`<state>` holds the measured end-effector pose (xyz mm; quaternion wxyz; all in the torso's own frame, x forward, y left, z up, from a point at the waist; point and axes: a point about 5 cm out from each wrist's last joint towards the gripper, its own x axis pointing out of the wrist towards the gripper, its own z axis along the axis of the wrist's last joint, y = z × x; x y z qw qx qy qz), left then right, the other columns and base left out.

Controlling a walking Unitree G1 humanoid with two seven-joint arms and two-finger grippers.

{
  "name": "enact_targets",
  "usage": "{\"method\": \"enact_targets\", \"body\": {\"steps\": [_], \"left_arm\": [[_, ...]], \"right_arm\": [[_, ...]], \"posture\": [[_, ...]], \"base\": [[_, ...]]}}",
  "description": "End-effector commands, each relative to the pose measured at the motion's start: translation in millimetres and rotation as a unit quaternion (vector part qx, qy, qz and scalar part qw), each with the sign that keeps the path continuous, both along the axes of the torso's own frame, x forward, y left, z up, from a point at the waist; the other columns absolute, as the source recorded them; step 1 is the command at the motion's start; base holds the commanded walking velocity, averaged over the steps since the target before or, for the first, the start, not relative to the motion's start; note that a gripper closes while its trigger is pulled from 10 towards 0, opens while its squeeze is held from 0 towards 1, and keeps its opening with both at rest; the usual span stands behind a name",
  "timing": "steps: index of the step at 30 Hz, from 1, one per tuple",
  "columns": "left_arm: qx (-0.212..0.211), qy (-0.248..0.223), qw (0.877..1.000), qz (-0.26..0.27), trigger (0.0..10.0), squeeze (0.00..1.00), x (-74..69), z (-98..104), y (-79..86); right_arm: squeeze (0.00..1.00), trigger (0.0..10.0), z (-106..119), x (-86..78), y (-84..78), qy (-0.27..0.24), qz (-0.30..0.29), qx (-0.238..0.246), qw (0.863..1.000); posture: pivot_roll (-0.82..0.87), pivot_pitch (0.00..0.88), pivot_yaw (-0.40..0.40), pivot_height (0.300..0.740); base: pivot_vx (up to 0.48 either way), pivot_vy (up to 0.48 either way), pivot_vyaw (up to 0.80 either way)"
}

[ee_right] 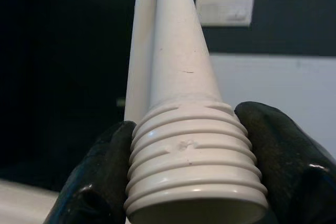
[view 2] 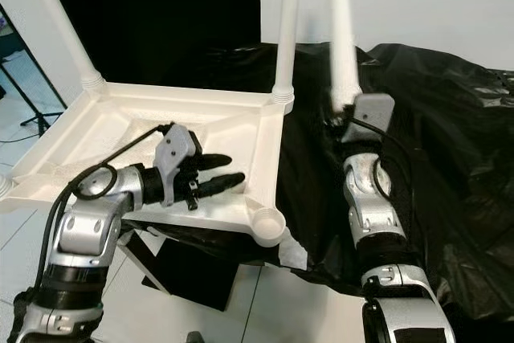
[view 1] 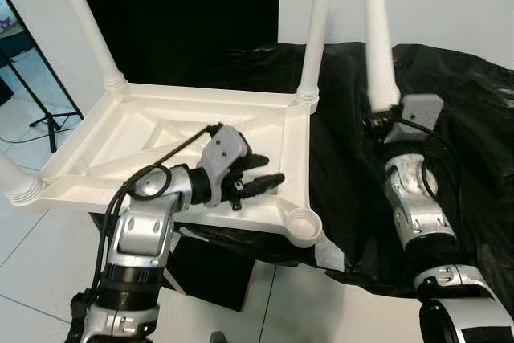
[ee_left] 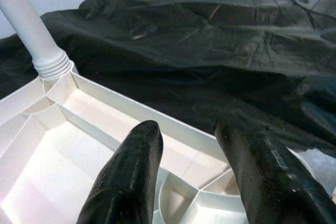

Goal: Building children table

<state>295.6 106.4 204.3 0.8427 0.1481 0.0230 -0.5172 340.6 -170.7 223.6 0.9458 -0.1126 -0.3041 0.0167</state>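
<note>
The white plastic tabletop [view 1: 152, 146] lies upside down at centre-left of the head view, ribbed underside up, so the leg sockets face the robot. Three legs are already in: one at the upper left [view 1: 87, 23], one rising from the far right corner [view 1: 316, 30], and a stub at the left edge [view 1: 14, 182]. The near right corner socket [view 1: 303, 222] is open and empty (prob. the target for the last leg). The left gripper [view 1: 261, 173] hovers above the tabletop's frame, just left of that socket, fingers [ee_left: 131, 174] parted w/ nothing between them; I judge it's there to pin the top down while the leg goes in. The right gripper [view 1: 379, 115], at centre-right of the frame, is clamped on the fourth leg [view 1: 376, 30] at its threaded end [ee_right: 191, 158], holding it upright w/ threads pointing down, so it can be lowered straight into a socket. It hangs over the black sheet [view 1: 450, 118] that covers the bench, right of the tabletop, well apart from the open socket. Next step likely: swing the leg left, align, and screw in.
</note>
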Motion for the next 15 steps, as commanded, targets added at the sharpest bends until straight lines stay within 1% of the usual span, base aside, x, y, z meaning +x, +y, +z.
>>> {"method": "enact_targets", "body": {"steps": [1, 4, 7, 9, 10, 13, 14, 15], "left_arm": [[-0.025, -0.03, 0.983, 0.178, 10.0, 0.0, 16.9, 0.5, 13.7], [-0.035, -0.032, 0.982, 0.181, 10.0, 0.0, 20.3, 4.3, 15.1], [-0.041, -0.029, 0.982, 0.183, 10.0, 0.0, 21.9, 5.8, 15.8], [-0.053, -0.032, 0.981, 0.185, 10.0, 0.0, 24.9, 9.5, 16.6], [-0.053, -0.032, 0.981, 0.185, 10.0, 0.0, 24.9, 9.5, 16.6], [-0.075, -0.025, 0.981, 0.18, 10.0, 0.0, 29.0, 13.0, 16.7], [-0.091, -0.019, 0.98, 0.176, 10.0, 0.0, 31.5, 15.0, 17.4], [-0.091, -0.019, 0.98, 0.176, 10.0, 0.0, 31.5, 15.0, 17.4]], "right_arm": [[0.0, 10.0, 14.4, -4.1, 8.8, -0.034, 0.02, -0.029, 0.999], [0.0, 10.0, 32.3, -9.3, 12.7, -0.076, 0.025, -0.057, 0.995], [0.0, 10.0, 37.6, -10.9, 13.7, -0.085, 0.03, -0.059, 0.994], [0.0, 10.0, 44.4, -14.1, 16.0, -0.102, 0.035, -0.073, 0.991], [0.0, 10.0, 44.4, -14.1, 16.0, -0.102, 0.035, -0.073, 0.991], [0.0, 10.0, 44.4, -19.2, 19.5, -0.106, 0.046, -0.088, 0.989], [0.0, 10.0, 38.8, -21.0, 19.7, -0.095, 0.054, -0.082, 0.991], [0.0, 10.0, 38.8, -21.0, 19.7, -0.095, 0.054, -0.082, 0.991]], "posture": [[0.05, 0.0, 0.014, 0.74], [0.05, 0.0, 0.015, 0.74], [0.05, 0.0, 0.016, 0.74], [0.04, 0.0, 0.021, 0.74], [0.04, 0.0, 0.021, 0.74], [0.04, 0.0, 0.021, 0.74], [0.04, 0.0, 0.019, 0.74], [0.04, 0.0, 0.019, 0.74]], "base": [[0.0, 0.0, 0.0], [0.0, 0.0, 0.0], [0.0, 0.0, 0.0], [0.0, 0.0, 0.0], [0.0, 0.0, 0.0], [0.0, 0.0, 0.0], [0.0, 0.0, 0.0], [0.0, 0.0, 0.0]]}}
